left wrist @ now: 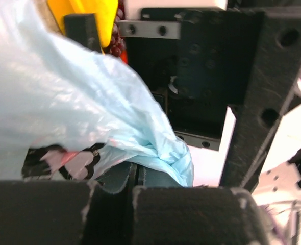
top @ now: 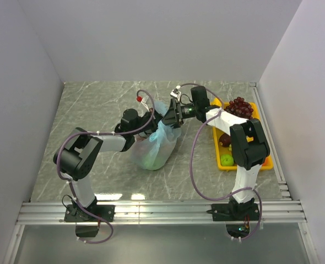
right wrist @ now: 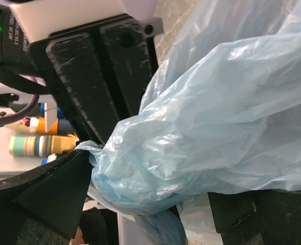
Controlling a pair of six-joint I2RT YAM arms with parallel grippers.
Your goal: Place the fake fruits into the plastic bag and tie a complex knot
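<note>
The light-blue plastic bag [top: 154, 147] stands mid-table with pale green fruit showing through its lower wall. My left gripper [top: 150, 119] is at the bag's top left. In the left wrist view it [left wrist: 135, 178] is shut on a strip of the bag's plastic [left wrist: 163, 163]. From the right, my right gripper [top: 171, 116] reaches the bag's top. Its jaws [right wrist: 155, 186] stand wide open around a bunched wad of blue handle plastic [right wrist: 155, 168]. Whether that wad is a knot I cannot tell. Dark red grapes [top: 240, 106], a dark red fruit [top: 225, 140] and a green fruit [top: 227, 160] lie outside the bag.
A yellow tray [top: 266, 164] at the right holds the loose fruits, close beside my right arm's elbow. White walls close in the table on the left, back and right. Cables loop from both arms above the table.
</note>
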